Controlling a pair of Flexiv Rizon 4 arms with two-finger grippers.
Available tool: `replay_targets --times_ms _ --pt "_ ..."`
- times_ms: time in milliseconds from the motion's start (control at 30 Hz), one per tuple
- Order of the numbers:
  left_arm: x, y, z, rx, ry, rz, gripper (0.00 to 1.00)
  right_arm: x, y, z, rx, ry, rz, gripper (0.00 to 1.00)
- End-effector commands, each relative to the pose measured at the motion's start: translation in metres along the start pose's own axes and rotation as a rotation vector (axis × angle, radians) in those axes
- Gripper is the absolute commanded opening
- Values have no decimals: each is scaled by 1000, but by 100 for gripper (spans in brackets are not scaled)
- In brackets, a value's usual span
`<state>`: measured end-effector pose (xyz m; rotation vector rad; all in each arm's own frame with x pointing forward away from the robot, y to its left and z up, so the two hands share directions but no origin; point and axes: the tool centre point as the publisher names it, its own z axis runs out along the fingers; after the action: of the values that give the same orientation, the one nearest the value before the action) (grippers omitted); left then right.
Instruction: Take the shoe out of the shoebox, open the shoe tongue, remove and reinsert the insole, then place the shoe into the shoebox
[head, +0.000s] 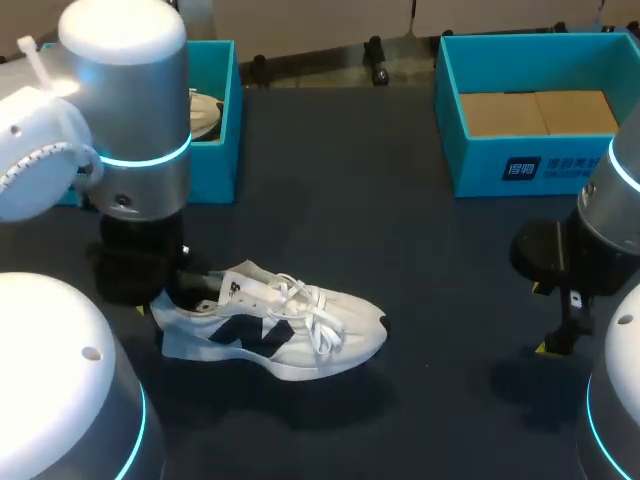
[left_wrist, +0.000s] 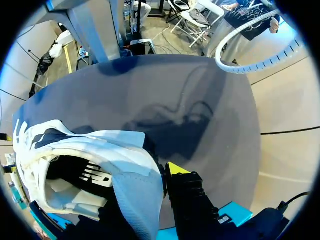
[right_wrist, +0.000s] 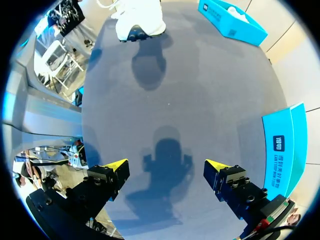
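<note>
A white sneaker with a navy side mark (head: 290, 325) is held in the air above the dark table, toe toward the right. My left gripper (head: 185, 285) is at its heel. In the left wrist view the heel wall (left_wrist: 135, 185) sits pinched in that gripper (left_wrist: 152, 185), with one yellow-tipped finger (left_wrist: 176, 169) outside it and the other hidden inside the shoe opening. My right gripper (head: 555, 345) hovers low over the table's right side, well away from the sneaker. Its fingers stand wide open and empty (right_wrist: 166, 167), and the sneaker (right_wrist: 137, 17) shows far ahead of them.
A blue shoebox (head: 520, 170) at the back right holds brown cardboard. A second blue box (head: 215, 150) at the back left holds another pale shoe. Both show in the right wrist view, the cardboard one (right_wrist: 282, 145) beside the gripper and the other (right_wrist: 232, 25) far ahead.
</note>
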<state>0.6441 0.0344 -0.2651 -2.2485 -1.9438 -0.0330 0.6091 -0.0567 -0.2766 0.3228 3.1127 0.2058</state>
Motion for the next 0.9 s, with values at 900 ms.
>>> replay_targets --times_ms 900 --pt "-105 31 68 -30 -4 -64 0 1 -1 1 -1 -3 0 100"
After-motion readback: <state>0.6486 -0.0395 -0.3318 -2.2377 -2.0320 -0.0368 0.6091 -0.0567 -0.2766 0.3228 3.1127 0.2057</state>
